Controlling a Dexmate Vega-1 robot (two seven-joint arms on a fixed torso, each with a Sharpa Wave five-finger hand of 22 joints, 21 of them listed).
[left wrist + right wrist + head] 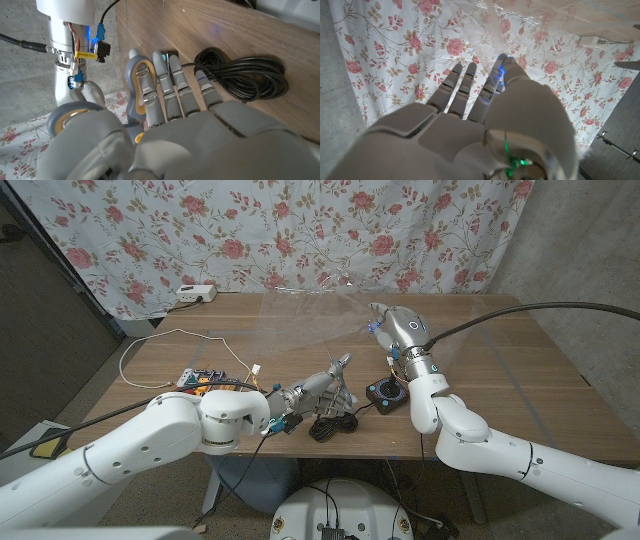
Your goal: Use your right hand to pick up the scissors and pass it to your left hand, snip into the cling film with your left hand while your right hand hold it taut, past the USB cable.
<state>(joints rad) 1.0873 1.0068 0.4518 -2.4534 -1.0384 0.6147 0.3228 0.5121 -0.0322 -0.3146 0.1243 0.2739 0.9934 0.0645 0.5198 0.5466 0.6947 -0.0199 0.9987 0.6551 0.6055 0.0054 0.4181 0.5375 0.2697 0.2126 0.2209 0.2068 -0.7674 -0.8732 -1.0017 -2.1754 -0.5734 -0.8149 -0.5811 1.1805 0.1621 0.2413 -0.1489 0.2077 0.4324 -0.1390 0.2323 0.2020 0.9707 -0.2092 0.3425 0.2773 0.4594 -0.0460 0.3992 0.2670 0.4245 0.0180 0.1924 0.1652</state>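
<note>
My left hand holds the scissors low over the table's front middle, blades pointing up and away. Their grey and orange handle loop sits by my fingers. My right hand is raised over the middle right and pinches a corner of the clear cling film, which stretches from it toward the back left. The film shows crinkled just past the pinching fingertips. The coiled black USB cable lies on the table just beyond my left hand, below the scissors.
A small black box with a black stick sits right of the cable. A white cord, a white power strip and a colourful small board lie at the left. A floral curtain hangs behind the table.
</note>
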